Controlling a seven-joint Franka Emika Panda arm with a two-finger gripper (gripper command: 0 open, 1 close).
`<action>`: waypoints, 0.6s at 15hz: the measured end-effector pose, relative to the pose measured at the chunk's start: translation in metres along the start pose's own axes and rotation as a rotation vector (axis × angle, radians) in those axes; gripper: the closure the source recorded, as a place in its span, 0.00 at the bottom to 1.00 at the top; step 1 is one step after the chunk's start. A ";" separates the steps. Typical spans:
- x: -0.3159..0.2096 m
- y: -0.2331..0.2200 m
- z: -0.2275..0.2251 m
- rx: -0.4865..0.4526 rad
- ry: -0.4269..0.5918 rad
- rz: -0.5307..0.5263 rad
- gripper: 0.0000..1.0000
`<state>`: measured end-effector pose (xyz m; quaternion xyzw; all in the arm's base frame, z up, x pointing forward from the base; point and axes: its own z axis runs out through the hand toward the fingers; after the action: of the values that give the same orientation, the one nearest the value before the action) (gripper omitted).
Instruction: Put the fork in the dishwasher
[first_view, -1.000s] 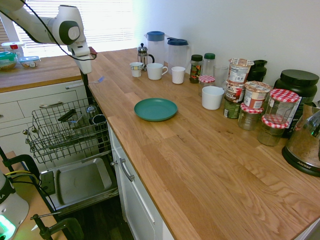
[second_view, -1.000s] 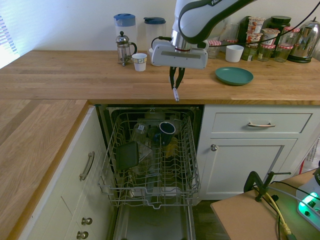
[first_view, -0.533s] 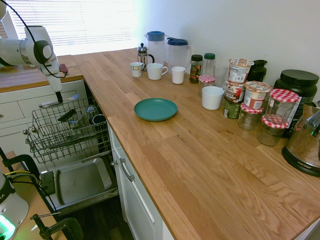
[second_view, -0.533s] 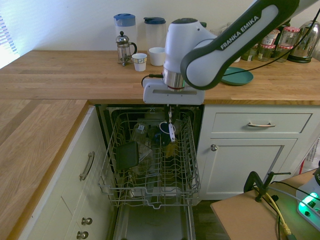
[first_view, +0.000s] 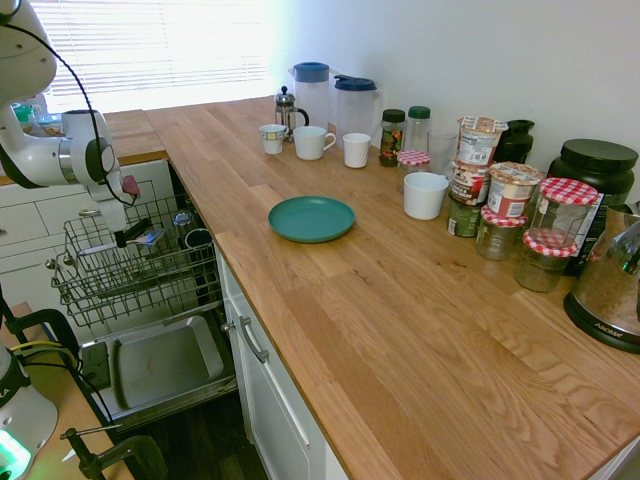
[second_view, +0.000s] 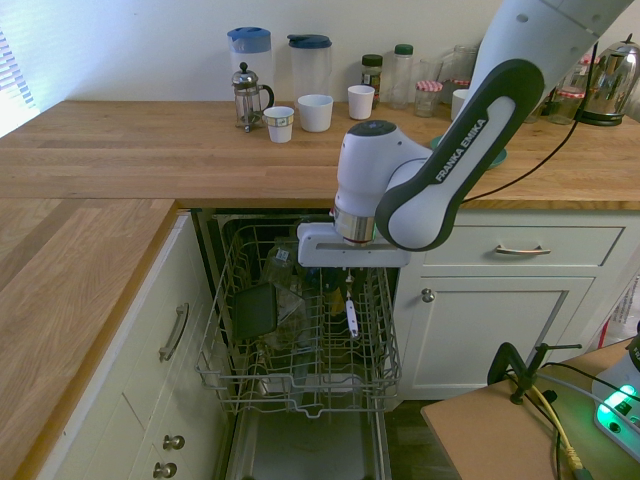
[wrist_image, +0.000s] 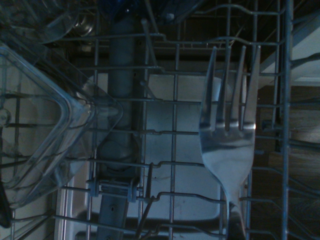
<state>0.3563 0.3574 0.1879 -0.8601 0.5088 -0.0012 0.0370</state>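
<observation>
Fork lowered into the dishwasher rack

The claw (second_view: 348, 290), largely hidden under the wrist, grips the fork (second_view: 351, 317) among the wires of the dishwasher (second_view: 300, 395) rack; a second earlier it hung above the bench (second_view: 150, 150) edge, at twelve o'clock from the rack.

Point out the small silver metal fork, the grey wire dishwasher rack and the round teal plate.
Small silver metal fork (wrist_image: 227, 150): wrist view, head below the tines.
Grey wire dishwasher rack (second_view: 300, 385): second exterior view, front edge.
Round teal plate (first_view: 311, 218): first exterior view, centre.
</observation>
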 end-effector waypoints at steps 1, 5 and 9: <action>0.002 -0.002 0.009 -0.003 0.001 0.004 1.00; 0.016 -0.007 0.044 -0.018 0.007 0.028 1.00; 0.019 -0.009 0.061 -0.021 0.005 0.022 0.00</action>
<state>0.3754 0.3491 0.1265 -0.8549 0.5181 0.0025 0.0265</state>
